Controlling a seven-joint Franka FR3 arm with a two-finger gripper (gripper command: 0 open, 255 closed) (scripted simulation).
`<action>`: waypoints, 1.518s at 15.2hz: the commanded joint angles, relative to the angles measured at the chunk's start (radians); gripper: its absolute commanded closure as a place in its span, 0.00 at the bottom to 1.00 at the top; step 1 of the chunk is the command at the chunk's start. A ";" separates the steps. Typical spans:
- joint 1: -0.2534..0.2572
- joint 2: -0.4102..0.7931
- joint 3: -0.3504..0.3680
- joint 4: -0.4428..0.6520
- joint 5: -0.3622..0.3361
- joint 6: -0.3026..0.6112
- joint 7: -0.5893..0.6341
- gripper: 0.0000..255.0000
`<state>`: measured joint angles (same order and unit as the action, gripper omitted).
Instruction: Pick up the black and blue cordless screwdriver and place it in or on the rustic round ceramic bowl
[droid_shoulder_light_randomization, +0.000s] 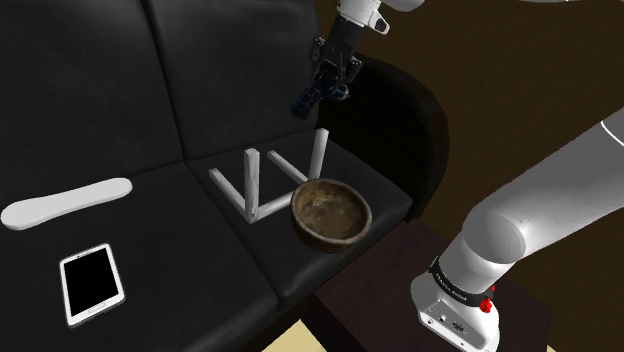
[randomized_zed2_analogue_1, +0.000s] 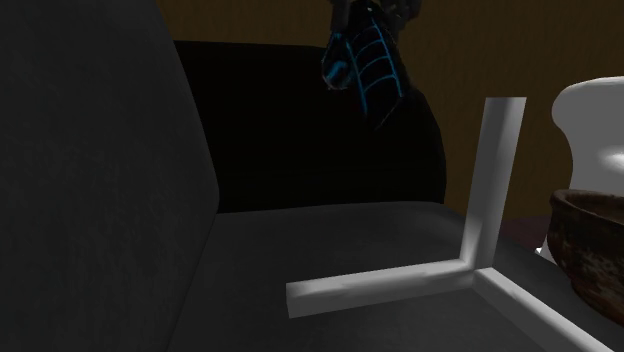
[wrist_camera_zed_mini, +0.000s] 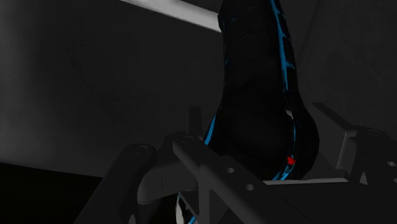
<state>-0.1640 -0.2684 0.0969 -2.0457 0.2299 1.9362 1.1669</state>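
The gripper (droid_shoulder_light_randomization: 336, 82) is clamped on the black and blue cordless screwdriver (droid_shoulder_light_randomization: 312, 98), the fingers closing across its thick body in the wrist view, where the tool (wrist_camera_zed_mini: 254, 83) runs out ahead of them; it hangs in the air, tilted, in front of the black sofa (droid_shoulder_light_randomization: 100, 80) where backrest meets armrest, well above the seat. I'd guess it is stiff and fairly heavy for its size, with a smooth moulded shell that could twist in a narrow grip; the fat middle, where it is held, looks the safest place.

The wrist points down and slightly toward the shoulder view's left; the white arm (droid_shoulder_light_randomization: 540, 220) arches up from the stand and over the cushion.

Below sits a white rack (droid_shoulder_light_randomization: 262, 180); just beside it, nearer the stand, the brown bowl (droid_shoulder_light_randomization: 330, 237); well apart lies a tablet (droid_shoulder_light_randomization: 92, 283).
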 joint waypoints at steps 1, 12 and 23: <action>0.012 -0.068 0.016 -0.056 0.007 -0.006 0.027 1.00; 0.090 -0.400 0.121 -0.261 0.071 -0.096 0.193 1.00; 0.180 -0.630 0.235 -0.337 0.159 -0.207 0.371 1.00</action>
<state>0.0131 -0.8898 0.3288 -2.3706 0.3845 1.7245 1.5352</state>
